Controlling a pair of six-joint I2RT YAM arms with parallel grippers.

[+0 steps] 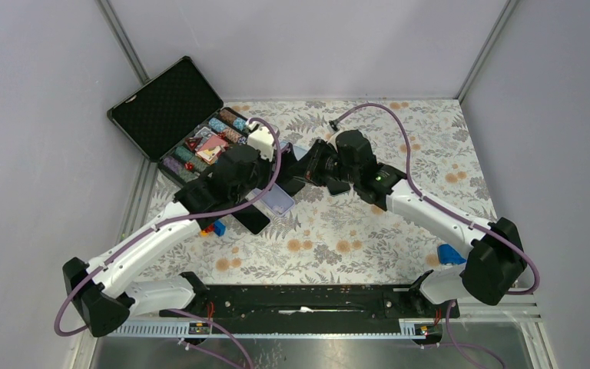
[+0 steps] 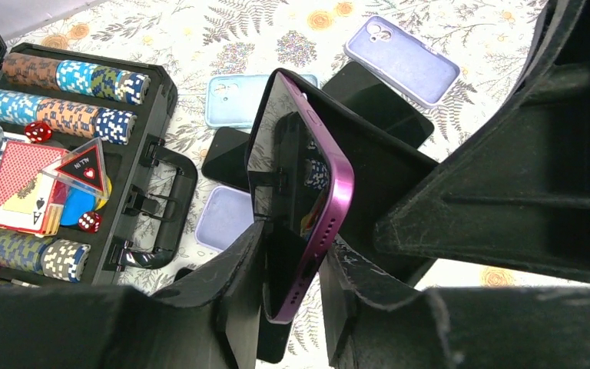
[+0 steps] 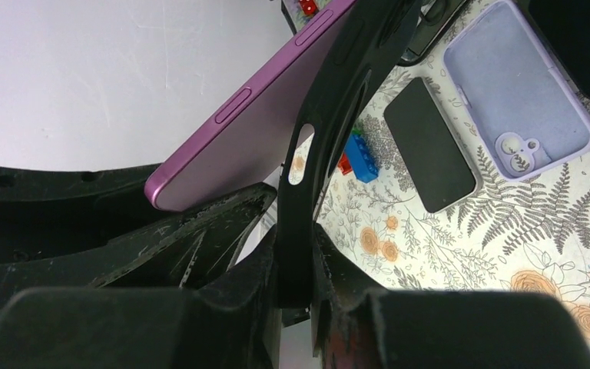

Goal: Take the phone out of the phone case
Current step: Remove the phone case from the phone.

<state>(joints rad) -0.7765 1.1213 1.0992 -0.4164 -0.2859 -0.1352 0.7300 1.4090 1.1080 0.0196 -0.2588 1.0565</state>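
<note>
Left gripper (image 2: 296,257) clamped one phone (image 2: 299,154), right gripper (image 3: 299,223) clamped one black case (image 3: 323,115), we counted two spare lilac cases (image 2: 403,58).

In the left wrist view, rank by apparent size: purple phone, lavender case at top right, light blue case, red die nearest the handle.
1. purple phone, though nearness inflates it.
2-3. lavender case and light blue case: unsure, the blue one is partly hidden.
4. red die.

The slim, glossy purple phone (image 2: 288,154) is hanging tilted above the table, one end peeling clear of the soft black phone case (image 3: 330,108) while its other end is sitting inside the case's rim.
</note>
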